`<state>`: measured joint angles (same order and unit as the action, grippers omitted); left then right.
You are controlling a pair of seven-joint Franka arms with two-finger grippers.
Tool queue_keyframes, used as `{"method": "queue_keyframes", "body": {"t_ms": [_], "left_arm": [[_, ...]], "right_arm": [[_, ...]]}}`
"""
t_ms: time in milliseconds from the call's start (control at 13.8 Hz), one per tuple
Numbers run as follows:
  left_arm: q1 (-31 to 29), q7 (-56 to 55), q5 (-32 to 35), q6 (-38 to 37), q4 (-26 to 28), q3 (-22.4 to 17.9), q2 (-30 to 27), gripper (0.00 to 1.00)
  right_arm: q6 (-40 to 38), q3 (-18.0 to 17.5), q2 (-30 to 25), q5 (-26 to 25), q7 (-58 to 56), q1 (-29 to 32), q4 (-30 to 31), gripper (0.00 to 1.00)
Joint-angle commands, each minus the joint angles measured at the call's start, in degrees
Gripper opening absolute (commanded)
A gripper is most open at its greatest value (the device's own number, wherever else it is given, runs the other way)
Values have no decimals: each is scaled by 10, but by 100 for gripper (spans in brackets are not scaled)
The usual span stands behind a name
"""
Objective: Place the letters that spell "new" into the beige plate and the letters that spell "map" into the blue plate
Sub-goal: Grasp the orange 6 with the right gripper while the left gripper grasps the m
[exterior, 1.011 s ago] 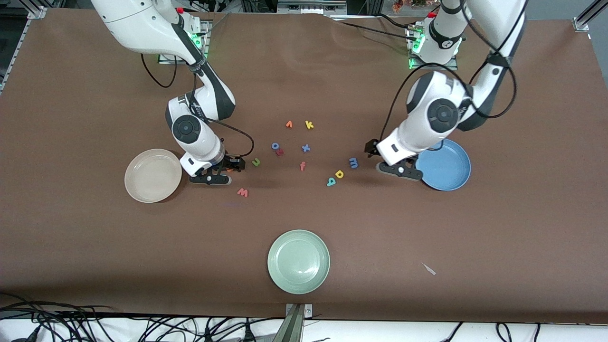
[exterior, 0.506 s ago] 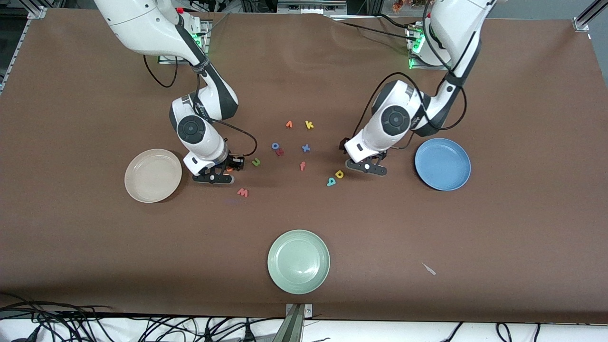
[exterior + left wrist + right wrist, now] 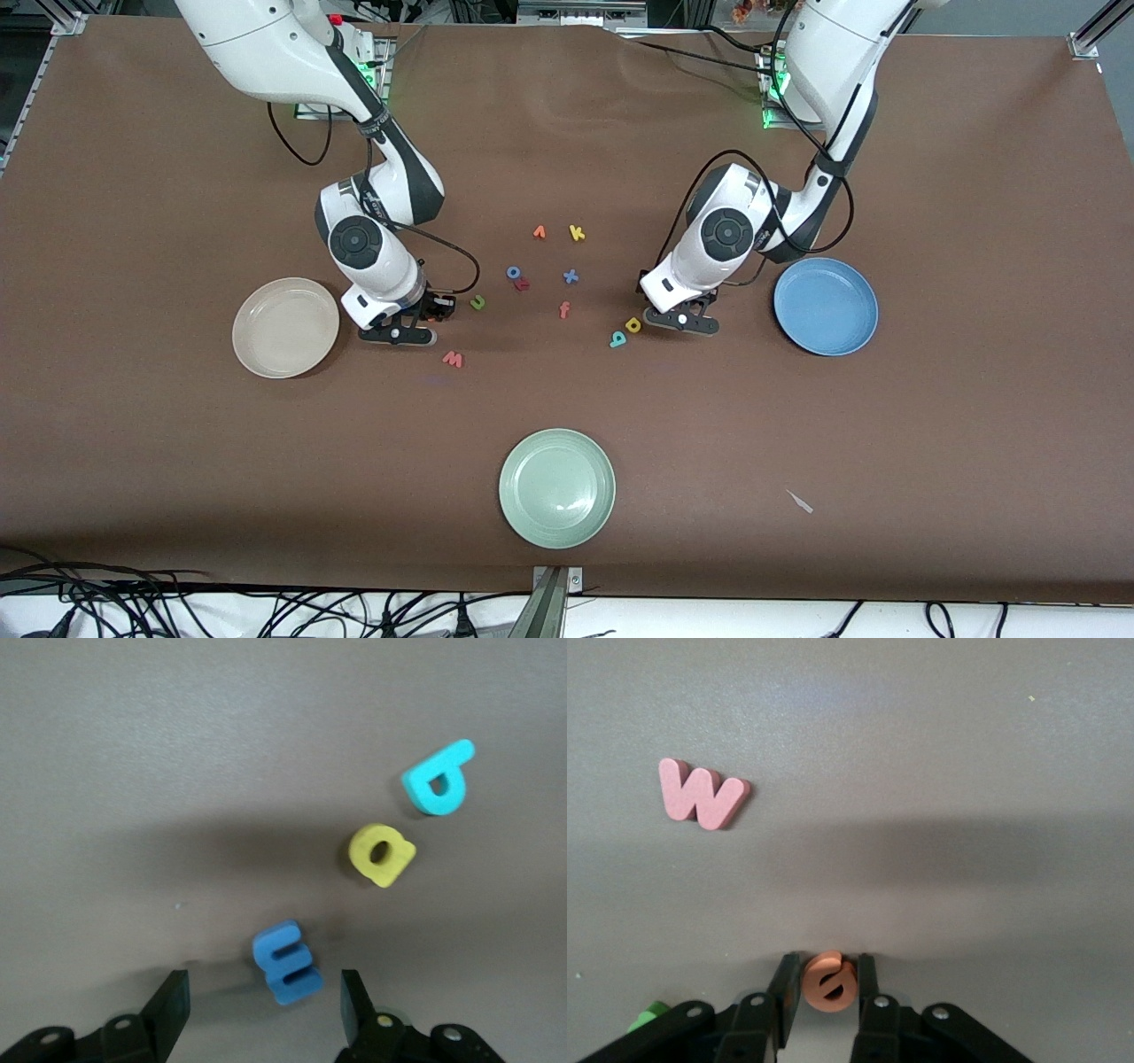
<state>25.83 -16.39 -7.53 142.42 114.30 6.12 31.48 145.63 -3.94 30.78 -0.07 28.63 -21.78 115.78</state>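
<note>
Right tool [image 3: 826,997] is low on the surface beside the cream-beige round plate [image 3: 285,327], fingers clamped on the small orange foam e [image 3: 829,981]; salmon w [image 3: 702,796] lies nearer the front cam, olive n [image 3: 477,302] alongside. Left tool [image 3: 263,1010], wrist bent down, fingers apart & straddling the blue foam m [image 3: 285,961], whose long axis runs obliquely between them. Yellow [image 3: 381,854] & teal [image 3: 438,780] stemmed letters lie close by; sky-blue plate [image 3: 826,307] is toward the left arm's end, empty.
</note>
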Motion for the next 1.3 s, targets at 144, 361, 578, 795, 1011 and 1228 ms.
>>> {"method": "queue_keyframes", "body": {"t_ms": [144,361,578,795,1011,1228], "left_arm": [[28,3,-12,3,-31,-20,25,68],[37,3,-10,21,-31,-23,32,67],[36,8,-10,22,-31,-24,32,56],[36,10,-3,22,-29,-29,32,34],[36,10,14,21,-27,-29,31,26],[34,8,14,14,-25,-30,18,25]], "right_arm": [[-7,1,10,6,7,-1,-13,30],[-6,1,20,6,12,-2,-17,25],[-8,1,20,6,14,-2,-24,19],[-95,1,18,6,17,2,-76,14],[-186,6,14,6,-3,13,-122,14],[-231,23,4,5,-82,33,-126,13]]}}
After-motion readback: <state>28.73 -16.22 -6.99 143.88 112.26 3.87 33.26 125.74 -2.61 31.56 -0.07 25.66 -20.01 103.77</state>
